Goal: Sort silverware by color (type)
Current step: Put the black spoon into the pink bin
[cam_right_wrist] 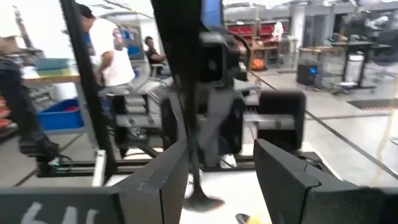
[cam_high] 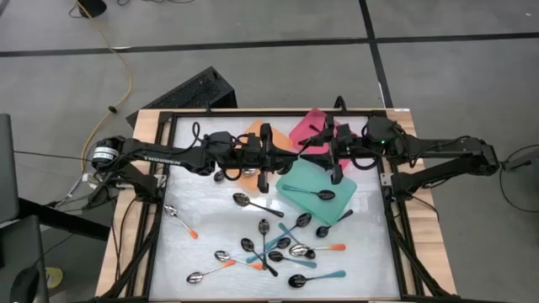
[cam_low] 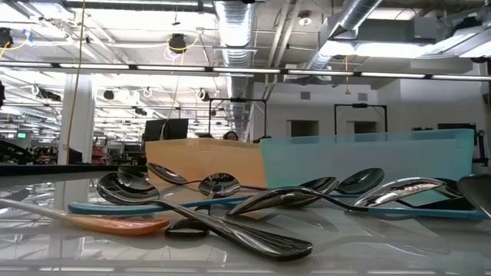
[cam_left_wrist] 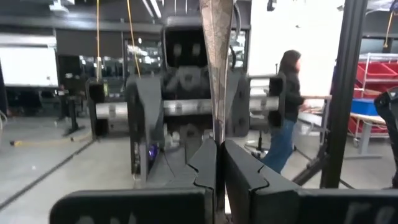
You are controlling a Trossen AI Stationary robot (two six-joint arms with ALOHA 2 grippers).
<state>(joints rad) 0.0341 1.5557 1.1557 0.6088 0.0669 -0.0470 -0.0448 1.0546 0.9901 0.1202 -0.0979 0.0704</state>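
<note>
I have both arms up at the far side of the counter, facing each other above the trays. My left hand is closed on a thin upright handle, I think a spoon. My right hand is open.

The sorting has only begun. One spoon lies in the teal tray; the orange tray and pink tray are mostly hidden. Most spoons lie mixed on the counter, nearer to me than the teal tray.

I cannot read any writing for sure.

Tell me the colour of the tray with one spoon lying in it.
Teal tray, holding one teal-handled spoon; clearest in the high view.
</note>
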